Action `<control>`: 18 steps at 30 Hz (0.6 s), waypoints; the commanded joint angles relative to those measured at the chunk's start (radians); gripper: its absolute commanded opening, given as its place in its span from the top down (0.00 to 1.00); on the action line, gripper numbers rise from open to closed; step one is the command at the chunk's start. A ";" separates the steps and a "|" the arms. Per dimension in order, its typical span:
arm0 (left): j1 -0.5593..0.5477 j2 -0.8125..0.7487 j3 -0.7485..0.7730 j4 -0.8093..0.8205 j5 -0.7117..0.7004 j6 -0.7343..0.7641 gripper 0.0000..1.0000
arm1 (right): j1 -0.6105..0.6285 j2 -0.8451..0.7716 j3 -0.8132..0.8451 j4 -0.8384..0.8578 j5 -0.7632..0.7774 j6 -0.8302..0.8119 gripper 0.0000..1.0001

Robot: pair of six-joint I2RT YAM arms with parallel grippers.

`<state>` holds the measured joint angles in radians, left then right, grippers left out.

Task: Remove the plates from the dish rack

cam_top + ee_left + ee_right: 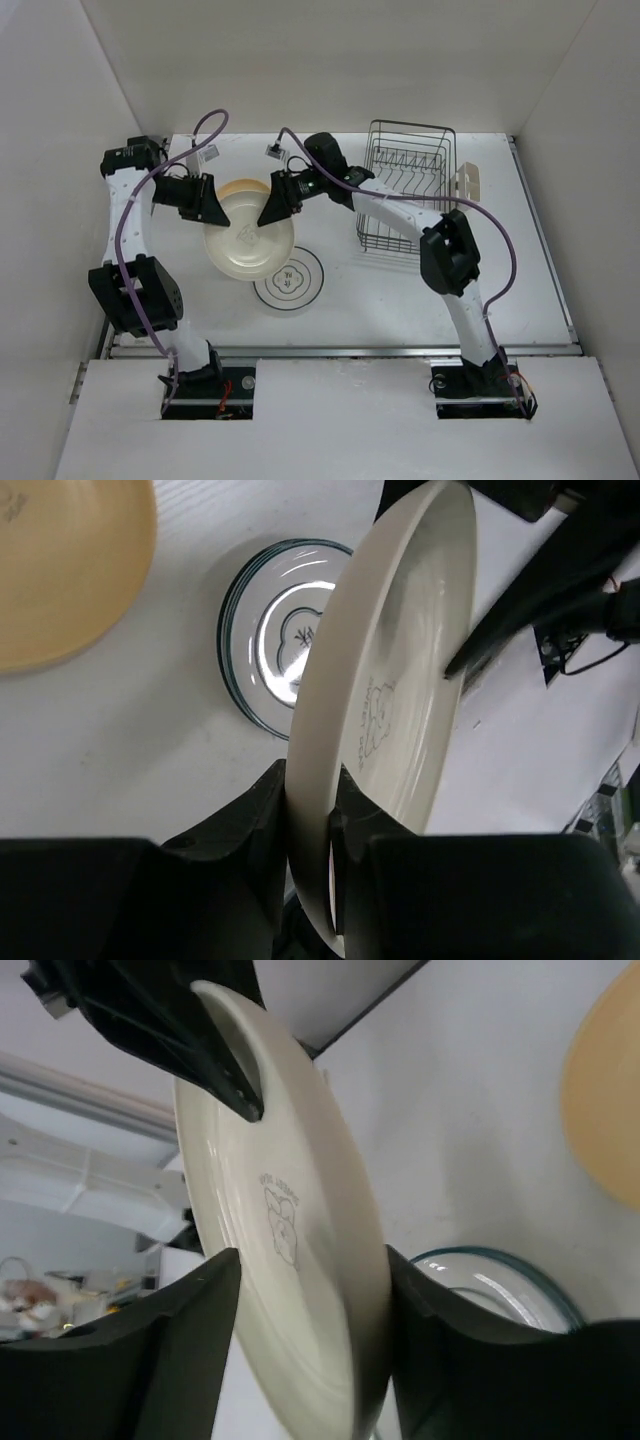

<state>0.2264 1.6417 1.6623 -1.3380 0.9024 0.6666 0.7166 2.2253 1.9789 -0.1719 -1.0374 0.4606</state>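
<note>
A cream plate [250, 245] [400, 660] [300, 1160] with a small printed motif hangs tilted above the table between both grippers. My left gripper [212, 215] [312, 800] is shut on its rim. The right gripper [272, 215] [312, 1270] straddles the opposite rim with its jaws spread wide, so it looks open. A yellow-orange plate [240, 187] [60, 570] [610, 1110] lies flat behind. A white plate with a dark rim ring [290, 280] [270, 640] [500, 1280] lies flat in front. The wire dish rack [412, 124] at the back right shows no plates.
A cream cup holder [468, 185] hangs on the rack's right side. White walls close in the table on the left, back and right. Purple cables loop above both forearms.
</note>
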 commanded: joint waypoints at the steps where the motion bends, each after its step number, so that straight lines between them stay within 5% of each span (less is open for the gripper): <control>1: 0.014 0.026 0.027 0.008 -0.092 -0.121 1.00 | -0.017 -0.061 0.096 0.002 0.127 0.001 0.34; 3: 0.037 0.035 0.010 0.150 -0.164 -0.343 1.00 | -0.054 -0.070 0.117 -0.123 0.382 0.001 0.12; 7: 0.037 0.168 0.079 0.354 -0.240 -0.508 1.00 | -0.107 -0.221 -0.003 -0.120 0.601 0.010 0.10; 13: 0.024 0.453 0.339 0.330 -0.308 -0.578 1.00 | -0.131 -0.325 -0.063 -0.138 0.632 -0.049 0.10; 14: -0.005 0.516 0.359 0.312 -0.333 -0.559 0.95 | -0.131 -0.335 -0.078 -0.147 0.651 -0.062 0.10; 18: -0.038 0.546 0.300 0.336 -0.521 -0.533 0.33 | -0.141 -0.383 -0.117 -0.147 0.675 -0.071 0.10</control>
<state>0.2260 2.2288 1.9697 -0.9760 0.5274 0.1497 0.5629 1.8725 1.8942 -0.3084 -0.4152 0.4206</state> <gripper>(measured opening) 0.618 0.896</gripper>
